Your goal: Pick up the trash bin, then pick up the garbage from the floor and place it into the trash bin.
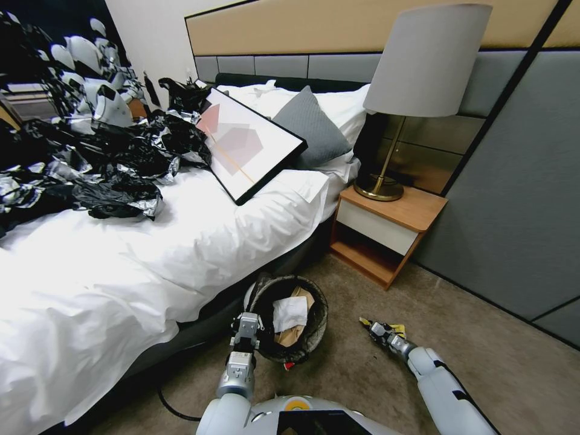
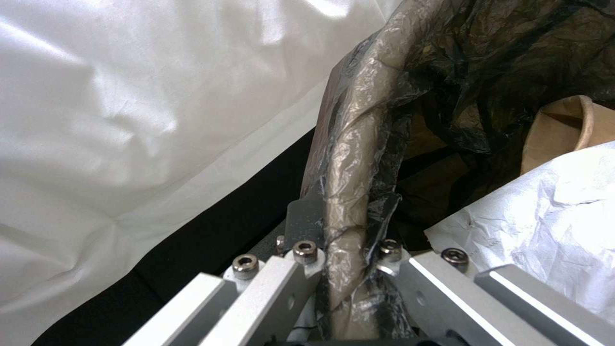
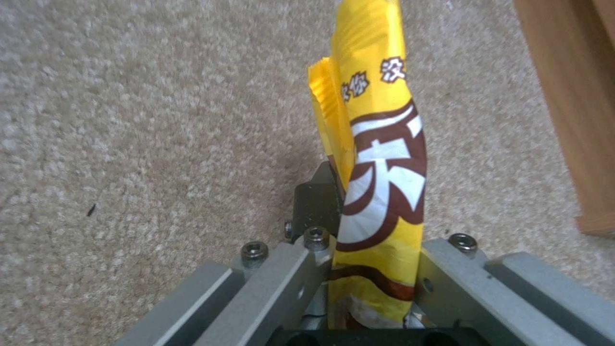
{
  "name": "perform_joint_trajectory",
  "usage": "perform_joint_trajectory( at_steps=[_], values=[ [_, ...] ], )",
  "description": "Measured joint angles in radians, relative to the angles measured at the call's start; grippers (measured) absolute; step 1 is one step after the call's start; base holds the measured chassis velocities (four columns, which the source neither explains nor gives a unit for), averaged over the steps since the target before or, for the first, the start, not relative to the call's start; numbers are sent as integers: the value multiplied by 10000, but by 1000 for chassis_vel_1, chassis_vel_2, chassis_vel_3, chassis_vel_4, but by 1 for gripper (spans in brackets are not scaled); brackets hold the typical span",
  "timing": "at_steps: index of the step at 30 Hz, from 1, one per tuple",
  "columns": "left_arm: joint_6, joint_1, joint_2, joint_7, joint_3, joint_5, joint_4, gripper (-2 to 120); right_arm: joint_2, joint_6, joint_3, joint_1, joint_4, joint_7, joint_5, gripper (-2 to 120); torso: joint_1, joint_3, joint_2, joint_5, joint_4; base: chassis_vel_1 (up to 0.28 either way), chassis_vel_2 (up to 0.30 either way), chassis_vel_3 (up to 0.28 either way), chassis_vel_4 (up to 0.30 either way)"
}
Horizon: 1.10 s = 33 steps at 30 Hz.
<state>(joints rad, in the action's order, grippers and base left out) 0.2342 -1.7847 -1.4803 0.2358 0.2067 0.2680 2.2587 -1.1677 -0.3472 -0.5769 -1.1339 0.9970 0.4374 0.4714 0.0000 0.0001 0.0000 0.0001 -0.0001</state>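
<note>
The trash bin (image 1: 314,338), round with a black bag liner, hangs just above the carpet beside the bed. My left gripper (image 1: 246,326) is shut on its left rim (image 2: 349,192); the liner-wrapped rim runs between the fingers. Inside the bin lie a white paper scrap (image 1: 290,313) and a brown paper bag (image 1: 302,297); the left wrist view shows the same white paper scrap (image 2: 545,216) and brown paper bag (image 2: 564,125). My right gripper (image 1: 373,329) is low over the carpet right of the bin, shut on a yellow wrapper (image 3: 378,158) with brown and white print, also seen as a yellow wrapper (image 1: 393,329) from the head.
The white bed (image 1: 121,272) lies left of the bin, with a heap of glossy black bags (image 1: 103,157) and a framed picture (image 1: 251,142) on it. A wooden nightstand (image 1: 386,226) with a lamp (image 1: 417,78) stands behind. A small red scrap (image 1: 289,365) lies under the bin. A black cable (image 1: 172,408) crosses the carpet.
</note>
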Motion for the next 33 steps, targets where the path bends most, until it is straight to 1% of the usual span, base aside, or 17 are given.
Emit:
perform_joint_trajectory(
  at_steps=[9, 13, 15, 16, 18, 19, 21, 22, 24, 25, 26, 28, 29, 30, 31, 32, 33],
  values=[
    [0, 16, 10, -2, 11, -21, 8, 0, 3, -57, -7, -129, 323, -299, -328, 0, 0, -1, 0, -1, 1, 0, 0, 0, 0],
    [0, 37, -3, -5, 12, -29, -5, 0, -63, -74, -2, -466, 1177, -676, -919, 0, 0, -1, 0, -1, 0, 0, 0, 0, 0],
    [0, 51, -11, -6, 14, -35, -40, 0, -151, -83, 23, -911, 2251, -1037, -1602, 0, 0, -1, 0, -1, -1, 0, 0, 0, 0],
    [0, 51, -11, -6, 14, -35, -40, 0, -151, -83, 23, -911, 2251, -1037, -1602, 0, 0, -1, 0, -1, -1, 0, 0, 0, 0],
    [0, 48, -16, -10, 15, -43, -60, 0, -279, -298, 26, -1259, 3250, -1313, -2207, 0, 0, -1, 0, -4, 1, 0, 0, 0, 0],
    [0, 48, -16, -10, 15, -43, -60, 0, -279, -298, 26, -1259, 3250, -1313, -2207, 0, 0, -1, 0, -4, 1, 0, 0, 0, 0],
    [0, 35, -16, -11, 34, -53, -79, 0, -384, -568, 76, -1641, 4193, -1412, -3229, 0, 0, -1, 0, -4, 1, 0, 0, 0, 0],
    [0, 35, -16, -11, 34, -53, -79, 0, -384, -568, 76, -1641, 4193, -1412, -3229, 0, 0, -1, 0, -4, 1, 0, 0, 0, 0],
    [11, 20, -1, -22, 35, -101, -93, 0, -402, -770, 250, -1981, 5135, -1383, -4792, 0, 0, -1, -1, 1, -3, 0, 0, 0, 0],
    [11, 20, -1, -22, 35, -101, -93, 0, -402, -770, 250, -1981, 5135, -1383, -4792, 0, 0, -1, -1, 1, -3, 0, 0, 0, 0],
    [23, 20, 4, -33, 34, -123, -115, 0, -366, -796, 366, -2212, 6108, -1236, -5757, 0, -1, -1, 0, -2, 1, 0, 0, 0, 0],
    [28, 22, 6, -41, 29, -126, -144, 0, -335, -811, 494, -2392, 7078, -1078, -6518, 0, 0, -2, 0, -5, 2, 0, 0, 0, 0],
    [28, 22, 6, -41, 29, -126, -144, 0, -335, -811, 494, -2392, 7078, -1078, -6518, 0, 0, -2, 0, -5, 2, 0, 0, 0, 0],
    [29, 27, 4, -43, 26, -126, -161, 0, -316, -789, 578, -2467, 7553, -1032, -6848, 0, 0, -2, 0, -3, 3, 0, 0, 0, 0],
    [31, 35, 2, -54, 4, -112, -196, 0, -267, -677, 875, -2585, 8593, -963, -7747, 0, -1, -2, 0, -8, 2, 0, 0, 0, 0],
    [31, 35, 2, -54, 4, -112, -196, 0, -267, -677, 875, -2585, 8593, -963, -7747, 0, -1, -2, 0, -8, 2, 0, 0, 0, 0],
    [32, 36, 2, -68, -25, -98, -212, 0, -227, -535, 1192, -2634, 9205, -922, -8339, 0, 0, -2, 0, -3, 0, 0, 0, 0, 0]
  ],
)
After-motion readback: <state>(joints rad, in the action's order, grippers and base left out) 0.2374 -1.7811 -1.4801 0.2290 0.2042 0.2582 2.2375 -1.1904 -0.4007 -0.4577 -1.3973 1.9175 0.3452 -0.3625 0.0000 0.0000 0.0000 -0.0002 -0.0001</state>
